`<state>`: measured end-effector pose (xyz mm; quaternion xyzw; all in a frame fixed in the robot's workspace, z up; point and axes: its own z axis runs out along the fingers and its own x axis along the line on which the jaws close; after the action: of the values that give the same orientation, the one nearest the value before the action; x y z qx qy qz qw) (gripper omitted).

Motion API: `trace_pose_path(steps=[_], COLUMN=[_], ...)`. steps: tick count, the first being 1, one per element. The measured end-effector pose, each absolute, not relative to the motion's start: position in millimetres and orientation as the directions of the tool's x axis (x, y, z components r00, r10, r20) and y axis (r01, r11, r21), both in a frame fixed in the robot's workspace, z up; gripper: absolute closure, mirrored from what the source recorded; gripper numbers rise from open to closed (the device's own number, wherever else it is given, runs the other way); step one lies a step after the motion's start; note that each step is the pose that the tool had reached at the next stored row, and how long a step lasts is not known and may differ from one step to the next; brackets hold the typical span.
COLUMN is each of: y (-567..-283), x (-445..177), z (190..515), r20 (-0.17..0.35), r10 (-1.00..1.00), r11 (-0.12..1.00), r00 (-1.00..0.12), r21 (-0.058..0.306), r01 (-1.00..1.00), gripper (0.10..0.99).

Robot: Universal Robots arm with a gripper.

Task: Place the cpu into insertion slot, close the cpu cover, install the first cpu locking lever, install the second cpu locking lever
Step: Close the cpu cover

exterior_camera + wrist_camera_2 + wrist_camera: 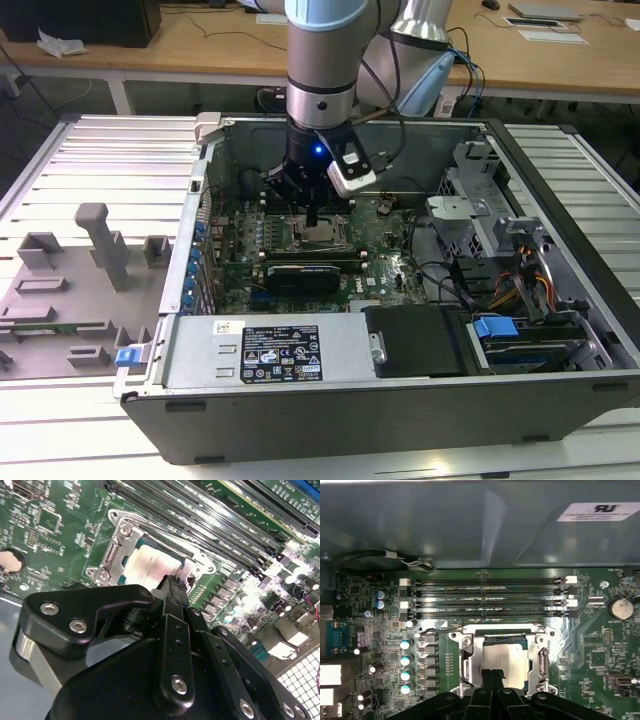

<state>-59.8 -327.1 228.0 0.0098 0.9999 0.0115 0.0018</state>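
The cpu [505, 661] lies flat in the insertion slot [322, 236], its dull silver top showing through the window of the grey cpu cover [540, 661], which lies down over it. The slot's contacts are hidden under the chip. My gripper [492, 674] hangs straight above the socket's edge, fingers pressed together with nothing between them, their tips at the cover's rim beside the chip. In the second wrist view the gripper [172, 582] touches down at the edge of the cpu [150, 565]. A thin wire locking lever [440, 628] runs along one side of the socket.
Long black memory slots [490, 598] run beside the socket. A black expansion card [305, 272] stands just in front of it in the exterior view. The power supply [270, 352], drive cage [480, 215] and case walls enclose the board. A grey fixture tray [60, 290] lies outside.
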Motion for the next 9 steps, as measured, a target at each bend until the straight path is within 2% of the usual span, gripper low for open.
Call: trace_pose_path(steps=[9], y=[-327.6], x=[-69.5], z=[219.2], r20=[-0.003], r10=[0.02], r11=[1.0], r00=[-1.0], r21=[0.023], r01=[0.02], gripper=[0.98])
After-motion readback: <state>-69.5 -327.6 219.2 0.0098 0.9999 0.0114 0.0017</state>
